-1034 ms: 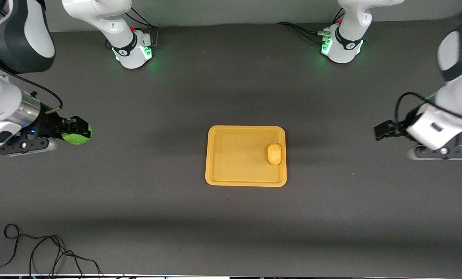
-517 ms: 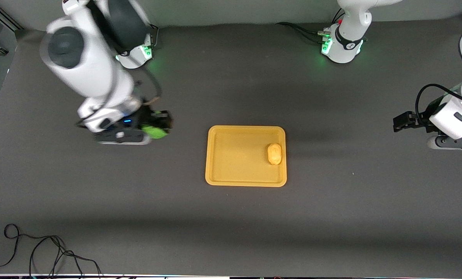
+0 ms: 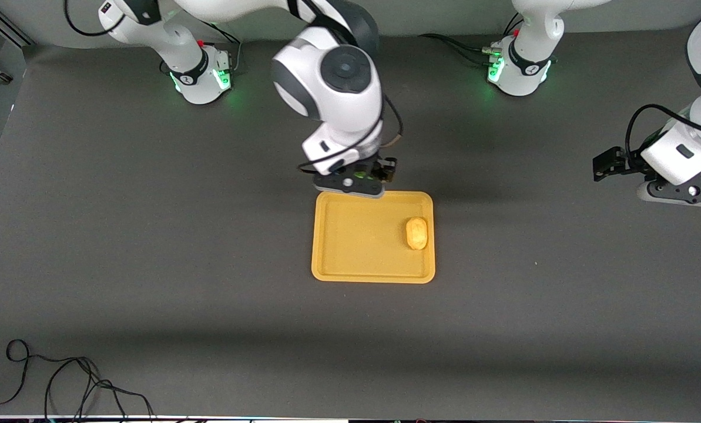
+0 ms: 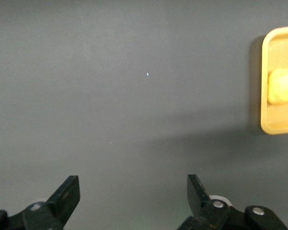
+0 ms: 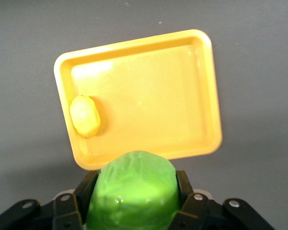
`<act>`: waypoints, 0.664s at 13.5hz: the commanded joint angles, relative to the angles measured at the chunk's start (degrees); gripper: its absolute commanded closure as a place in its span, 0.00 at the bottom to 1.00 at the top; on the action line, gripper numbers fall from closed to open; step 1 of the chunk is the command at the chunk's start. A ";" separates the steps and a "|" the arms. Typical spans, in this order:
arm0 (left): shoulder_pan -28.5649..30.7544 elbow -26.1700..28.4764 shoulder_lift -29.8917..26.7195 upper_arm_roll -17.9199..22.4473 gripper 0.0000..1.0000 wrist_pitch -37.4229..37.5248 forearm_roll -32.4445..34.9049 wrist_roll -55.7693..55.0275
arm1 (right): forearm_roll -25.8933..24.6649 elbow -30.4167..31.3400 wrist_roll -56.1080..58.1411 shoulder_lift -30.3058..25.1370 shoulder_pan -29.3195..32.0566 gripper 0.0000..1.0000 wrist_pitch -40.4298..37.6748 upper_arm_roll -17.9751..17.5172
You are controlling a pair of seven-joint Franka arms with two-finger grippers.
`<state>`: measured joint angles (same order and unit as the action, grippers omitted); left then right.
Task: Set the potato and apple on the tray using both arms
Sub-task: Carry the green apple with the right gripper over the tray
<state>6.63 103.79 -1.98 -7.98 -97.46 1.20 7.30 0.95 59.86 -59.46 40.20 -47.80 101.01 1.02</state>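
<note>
Moved: your right arm has swung in from its end of the table to the middle, carrying the apple [image 5: 134, 191]; your left arm has barely shifted.
Right gripper: you have the right gripper [image 3: 366, 174] over the tray's rim nearest the bases, fingers [image 5: 182, 191] clamped on the apple from both sides.
Right arm pose: it reaches out from its base, its big white and grey joint above the wrist, the hand pointing down.
Apple: held up in the air, bright green and slightly wrinkled; from the front you see only a sliver of green under the wrist.
Tray [image 3: 350, 235]: flat on the table [image 3: 150, 264] at the middle, between the two arms' ends.
Potato [image 3: 416, 232]: lying in the tray, against the rim toward the left arm's end.
Left gripper: your left gripper [image 4: 134, 196] waits over bare table at the left arm's end, well apart from the tray, fingers spread wide with nothing between them.
Writing: none you can read on the arms or tray.
</note>
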 commanded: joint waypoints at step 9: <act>-0.30 2.40 -2.25 -0.10 0.01 -4.84 0.56 -5.63 | -5.52 -3.88 -1.09 19.74 1.13 0.54 18.95 2.23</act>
<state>6.57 106.61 -3.89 -8.04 -101.52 1.41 2.52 -3.43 58.95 -59.68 57.80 -46.67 119.29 2.88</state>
